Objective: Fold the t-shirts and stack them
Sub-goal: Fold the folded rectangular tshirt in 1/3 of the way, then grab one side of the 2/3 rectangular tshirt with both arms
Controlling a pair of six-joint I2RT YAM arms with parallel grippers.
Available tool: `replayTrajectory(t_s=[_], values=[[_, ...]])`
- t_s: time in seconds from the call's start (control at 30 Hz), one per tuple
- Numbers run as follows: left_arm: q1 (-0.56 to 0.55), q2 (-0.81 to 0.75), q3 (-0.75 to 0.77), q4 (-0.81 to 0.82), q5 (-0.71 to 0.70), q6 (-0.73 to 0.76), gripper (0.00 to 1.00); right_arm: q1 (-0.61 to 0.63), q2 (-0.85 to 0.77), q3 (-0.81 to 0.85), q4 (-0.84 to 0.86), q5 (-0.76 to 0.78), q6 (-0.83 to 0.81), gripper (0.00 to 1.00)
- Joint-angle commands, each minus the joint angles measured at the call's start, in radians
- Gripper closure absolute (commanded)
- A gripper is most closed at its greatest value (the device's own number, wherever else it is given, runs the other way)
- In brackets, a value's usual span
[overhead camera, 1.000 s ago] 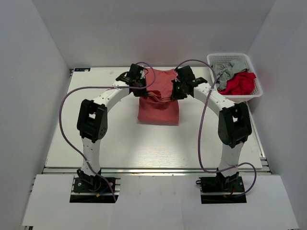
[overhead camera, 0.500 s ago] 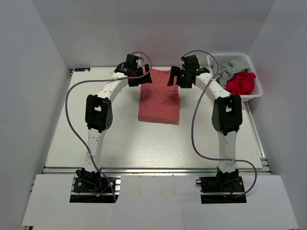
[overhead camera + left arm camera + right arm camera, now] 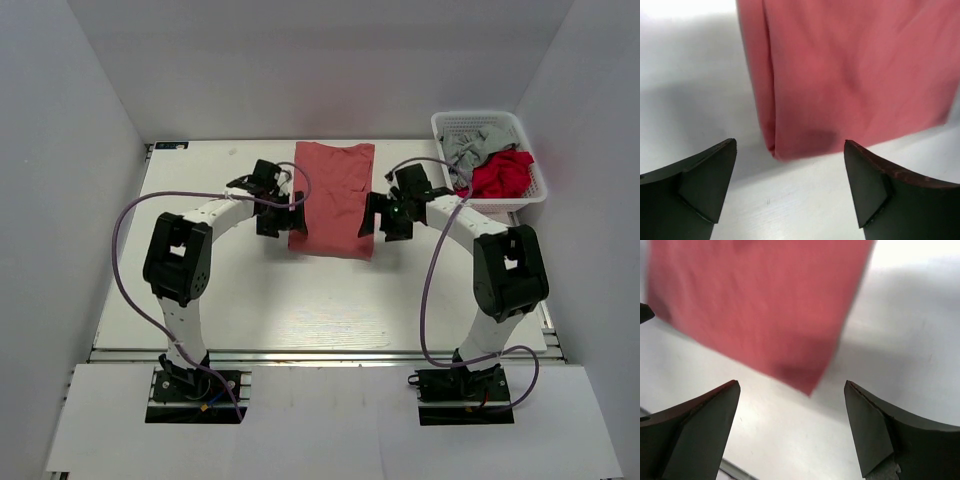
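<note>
Left gripper (image 3: 280, 216) and right gripper (image 3: 381, 218) had drawn back, jaws apart, flanking the salmon-red t-shirt (image 3: 333, 195) on the white-walled table (image 3: 250, 290).

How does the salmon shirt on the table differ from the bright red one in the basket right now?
The salmon-red shirt lies flat on the table, folded into a long rectangle; the brighter red shirt sits crumpled in the white basket. The salmon-red shirt lies alone; the brighter red shirt touches a grey shirt. Both are plain red-toned cloth.
</note>
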Motion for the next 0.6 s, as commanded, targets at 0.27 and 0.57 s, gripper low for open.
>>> replayTrajectory(t_s=[0.27,0.57], values=[[-0.002,-0.027,-0.114,0.077,0.065,0.006,0.31,0.0,-0.012,-0.166,0.143,-0.125,0.054,0.22],[-0.021,-0.027,-0.221,0.1,0.085,-0.012,0.47,0.002,0.04,-0.214,0.247,-0.125,0.096,0.32]])
